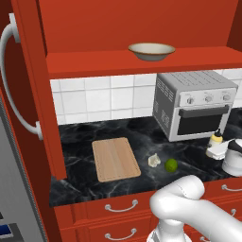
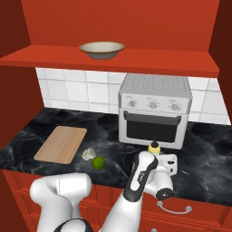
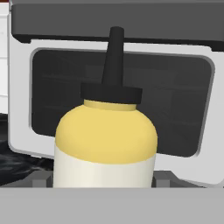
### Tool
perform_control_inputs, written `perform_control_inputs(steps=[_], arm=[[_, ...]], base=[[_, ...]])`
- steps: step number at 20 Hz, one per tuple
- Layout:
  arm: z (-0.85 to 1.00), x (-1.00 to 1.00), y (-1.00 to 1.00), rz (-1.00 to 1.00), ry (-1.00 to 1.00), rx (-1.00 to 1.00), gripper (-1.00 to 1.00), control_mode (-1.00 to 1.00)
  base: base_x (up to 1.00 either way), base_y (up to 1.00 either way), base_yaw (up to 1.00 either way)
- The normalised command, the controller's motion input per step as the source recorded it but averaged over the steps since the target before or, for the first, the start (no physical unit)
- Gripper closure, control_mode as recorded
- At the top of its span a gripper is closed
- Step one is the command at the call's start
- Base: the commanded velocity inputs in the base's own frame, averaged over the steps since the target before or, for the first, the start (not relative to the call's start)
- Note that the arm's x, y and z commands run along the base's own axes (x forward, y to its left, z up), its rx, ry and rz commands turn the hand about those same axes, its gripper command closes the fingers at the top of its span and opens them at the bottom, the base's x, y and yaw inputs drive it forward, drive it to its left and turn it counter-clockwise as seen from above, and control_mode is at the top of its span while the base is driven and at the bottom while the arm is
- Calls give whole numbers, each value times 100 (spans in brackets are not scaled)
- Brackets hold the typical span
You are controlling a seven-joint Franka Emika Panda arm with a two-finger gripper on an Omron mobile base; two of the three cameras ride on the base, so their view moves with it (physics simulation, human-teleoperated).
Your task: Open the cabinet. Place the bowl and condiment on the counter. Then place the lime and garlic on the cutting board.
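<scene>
Hand view sets the condiment (image 3: 106,135) right between the pincer's (image 3: 103,181) two fingertips, standing upright on the counter (image 3: 17,164), its dark pointed cap rising in front of the toaster oven's (image 3: 118,26) dark glass door just beyond. The jaws stand wide on either side of the bottle; whether they press it I cannot tell. From the right base view the pincer (image 2: 166,164) hangs low over the black, white-veined counter (image 2: 204,154), with the condiment (image 2: 154,147) directly ahead of it and the silver toaster oven (image 2: 154,111) behind that, against a white tiled wall (image 2: 77,88). Well off to the pincer's left lie the lime (image 2: 98,162) and the garlic (image 2: 88,154), just beside each other on the bare counter, and farther left the cutting board (image 2: 61,144) lies flat with nothing on it. Below the counter edge run red drawers (image 2: 181,210) with small silver handles. Above and to the left, the cabinet (image 1: 28,94) stands open, its door swung out, and the bowl (image 2: 102,49) rests on its red shelf. The oven's three knobs carry no marks that can be read.
</scene>
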Motion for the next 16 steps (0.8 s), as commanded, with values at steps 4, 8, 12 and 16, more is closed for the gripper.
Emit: perform_control_inputs(steps=[4, 8, 12, 16], arm=[[-1, 1, 0, 0, 0, -1, 100, -100], [-16, 9, 0, 0, 0, -3, 100, -100], [-19, 7, 0, 0, 0, -3, 100, -100], [-9, 1, 0, 0, 0, -2, 100, -100]], base=[[0, 0, 0], [0, 0, 0], [0, 0, 0], [0, 0, 0]])
